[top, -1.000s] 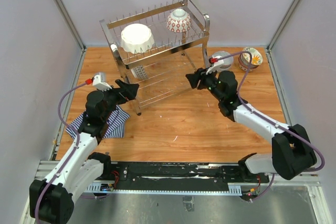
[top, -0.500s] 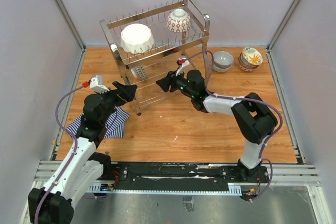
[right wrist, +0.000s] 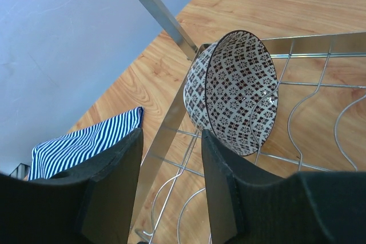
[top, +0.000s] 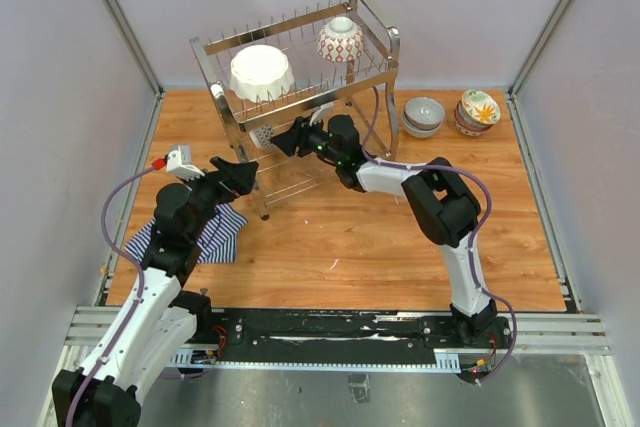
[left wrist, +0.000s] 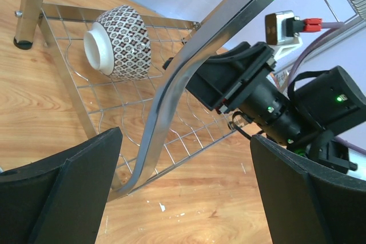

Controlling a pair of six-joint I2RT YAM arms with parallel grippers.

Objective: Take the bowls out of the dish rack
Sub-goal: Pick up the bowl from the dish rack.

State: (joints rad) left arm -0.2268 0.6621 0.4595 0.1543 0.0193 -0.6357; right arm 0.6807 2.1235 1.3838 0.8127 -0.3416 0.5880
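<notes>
Beside the patterned bowl (right wrist: pixel 234 92), rack frame (right wrist: pixel 164 135).

A robot test cell in a lab, not a real kitchen: plain pale wall panels (top: pixel 60 67) close in a wooden tabletop (top: pixel 340 237) from 9, 12 and 3 o'clock. At 6 o'clock a metal base rail (top: pixel 340 327) carries two cabled arms, the left arm (top: pixel 150 282) and the right arm (top: pixel 445 207). The housewares look like props — a chrome dish rack (top: pixel 300 99) at 12 o'clock and a striped cloth (top: pixel 225 239) at 8 o'clock.
</notes>
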